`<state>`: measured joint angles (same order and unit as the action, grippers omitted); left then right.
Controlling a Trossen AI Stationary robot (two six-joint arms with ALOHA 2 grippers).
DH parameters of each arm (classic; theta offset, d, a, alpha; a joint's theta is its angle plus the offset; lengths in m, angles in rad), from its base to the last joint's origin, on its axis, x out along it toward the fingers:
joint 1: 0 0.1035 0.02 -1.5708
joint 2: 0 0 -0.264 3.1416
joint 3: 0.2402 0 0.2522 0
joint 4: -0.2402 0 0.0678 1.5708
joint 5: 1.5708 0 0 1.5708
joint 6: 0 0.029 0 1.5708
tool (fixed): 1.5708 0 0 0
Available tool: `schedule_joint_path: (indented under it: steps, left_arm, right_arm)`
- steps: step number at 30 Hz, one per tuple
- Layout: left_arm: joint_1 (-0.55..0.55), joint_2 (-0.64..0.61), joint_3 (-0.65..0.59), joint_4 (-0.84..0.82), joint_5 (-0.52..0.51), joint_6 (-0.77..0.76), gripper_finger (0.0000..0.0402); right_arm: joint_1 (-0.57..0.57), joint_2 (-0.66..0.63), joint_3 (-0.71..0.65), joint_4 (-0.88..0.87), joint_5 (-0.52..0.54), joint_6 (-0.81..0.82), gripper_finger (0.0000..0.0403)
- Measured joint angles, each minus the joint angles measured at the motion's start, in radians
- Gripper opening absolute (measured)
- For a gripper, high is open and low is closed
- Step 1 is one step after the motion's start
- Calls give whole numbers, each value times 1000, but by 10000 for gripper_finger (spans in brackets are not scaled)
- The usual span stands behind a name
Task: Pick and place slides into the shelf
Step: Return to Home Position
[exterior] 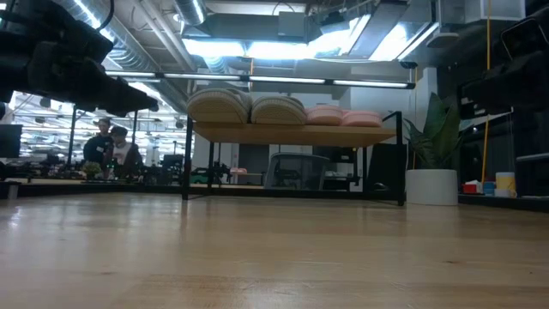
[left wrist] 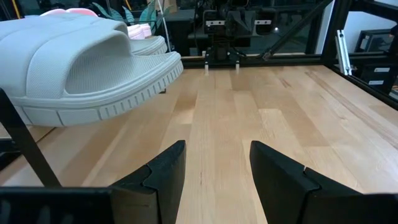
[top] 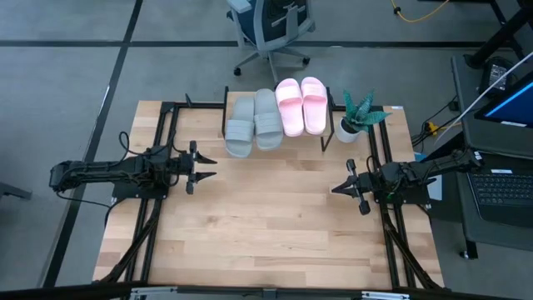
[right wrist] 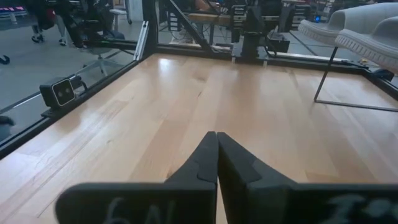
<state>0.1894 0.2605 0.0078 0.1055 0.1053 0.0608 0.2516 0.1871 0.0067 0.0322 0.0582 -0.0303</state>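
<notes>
All the slides sit side by side on the shelf (exterior: 292,132) at the table's far edge: two grey-green slides (top: 254,122) on the left, two pale pink slides (top: 301,105) on the right, soles down on the wooden top board. In the low view the grey-green slides (exterior: 244,106) and the pink slides (exterior: 343,116) rest on the board. My left gripper (top: 205,164) hovers open near the table's left side, just in front of the shelf; a grey-green slide (left wrist: 81,62) overhangs close by. My right gripper (top: 335,188) is shut near the right side.
A potted plant (top: 360,118) in a white pot stands at the far right of the table beside the shelf. Black frame rails (top: 160,150) run along the left and right sides. An office chair (top: 271,29) stands beyond the far edge. People show far off in the room.
</notes>
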Motion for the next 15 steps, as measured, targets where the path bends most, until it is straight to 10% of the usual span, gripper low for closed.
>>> schedule_joint_path:
  steps: [15]
  left_arm:
    - [0, 0, 0, 0, 0, 0, 171]
  right_arm:
    - [7, -53, 0, 13, 1, -60, 5]
